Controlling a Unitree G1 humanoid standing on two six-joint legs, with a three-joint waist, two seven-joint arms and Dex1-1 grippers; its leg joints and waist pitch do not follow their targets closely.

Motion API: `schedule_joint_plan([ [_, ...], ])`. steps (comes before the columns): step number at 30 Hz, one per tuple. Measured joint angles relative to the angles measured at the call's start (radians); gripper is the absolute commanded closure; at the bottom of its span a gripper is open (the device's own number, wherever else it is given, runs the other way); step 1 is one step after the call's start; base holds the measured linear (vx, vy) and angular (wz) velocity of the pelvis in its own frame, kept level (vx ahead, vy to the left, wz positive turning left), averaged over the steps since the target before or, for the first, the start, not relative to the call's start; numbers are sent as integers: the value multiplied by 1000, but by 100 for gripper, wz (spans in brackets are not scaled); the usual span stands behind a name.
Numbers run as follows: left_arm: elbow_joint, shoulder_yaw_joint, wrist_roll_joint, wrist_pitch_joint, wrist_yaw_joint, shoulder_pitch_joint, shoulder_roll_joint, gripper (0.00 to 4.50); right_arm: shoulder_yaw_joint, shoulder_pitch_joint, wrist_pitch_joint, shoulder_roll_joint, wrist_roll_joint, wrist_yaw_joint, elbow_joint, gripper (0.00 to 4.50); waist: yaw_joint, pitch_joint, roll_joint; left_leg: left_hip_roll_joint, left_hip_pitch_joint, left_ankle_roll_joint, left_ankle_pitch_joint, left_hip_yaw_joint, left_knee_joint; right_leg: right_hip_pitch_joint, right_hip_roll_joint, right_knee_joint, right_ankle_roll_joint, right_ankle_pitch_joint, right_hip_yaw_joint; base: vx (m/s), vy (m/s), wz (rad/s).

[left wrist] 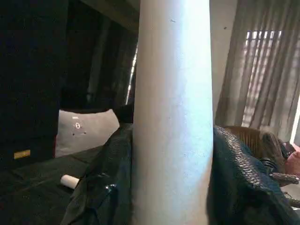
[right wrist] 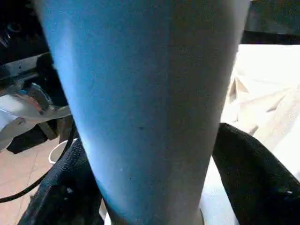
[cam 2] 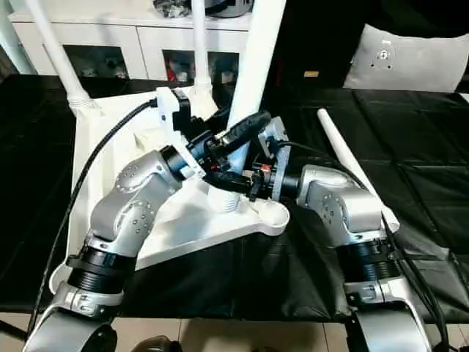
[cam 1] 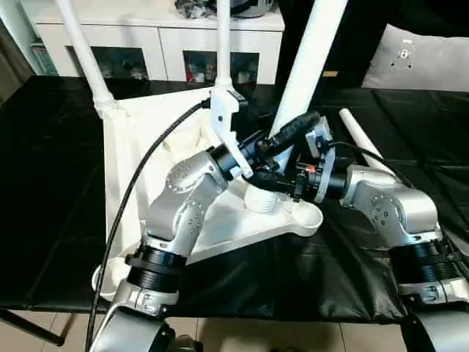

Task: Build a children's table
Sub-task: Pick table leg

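Note:
The white tabletop [cam 1: 135, 139] lies underside up on a black-covered table. Two tube legs [cam 1: 84, 51] [cam 1: 223, 44] stand upright in its far corner sockets. A third leg [cam 1: 311, 51] rises tilted from the round socket [cam 1: 264, 199] at the near right corner. My left gripper [cam 1: 292, 138] is shut on this leg well above the socket, with black fingers [left wrist: 105, 187] on both sides of the tube [left wrist: 173, 117]. My right gripper [cam 1: 282, 181] clasps the same leg [right wrist: 150, 108] from the right, lower down, with its fingers [right wrist: 253, 173] against it. Another leg [cam 1: 360, 137] lies loose on the cloth at the right.
A white cabinet [cam 1: 168, 33] with glass doors stands behind the table. A grey cushion [cam 1: 425, 59] rests at the back right. A black cable [cam 1: 132, 191] runs along my left arm over the tabletop. The table's front edge is close below my arms.

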Motion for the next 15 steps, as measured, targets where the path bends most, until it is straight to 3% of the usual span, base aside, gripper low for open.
schedule_joint_plan([
  [4,0,0,0,0,0,0,-1,266,6,0,6,0,-2,0,0,109,1,0,0,0,0,0,0,0,0,0,0,0,0,0,0,0,0,0],
  [5,0,0,0,0,0,0,-1,266,7,0,6,0,-2,0,0,136,2,0,0,0,0,0,0,0,0,0,0,0,0,0,0,0,0,0],
  [8,0,0,0,0,0,0,0,266,8,0,6,0,-1,1,0,142,3,0,0,0,0,0,0,0,0,0,0,0,0,0,0,0,0,0],
  [15,0,0,3,0,1,0,7,266,15,0,6,7,-1,3,6,209,3,0,0,0,0,0,0,0,0,0,0,0,0,0,0,0,0,0],
])
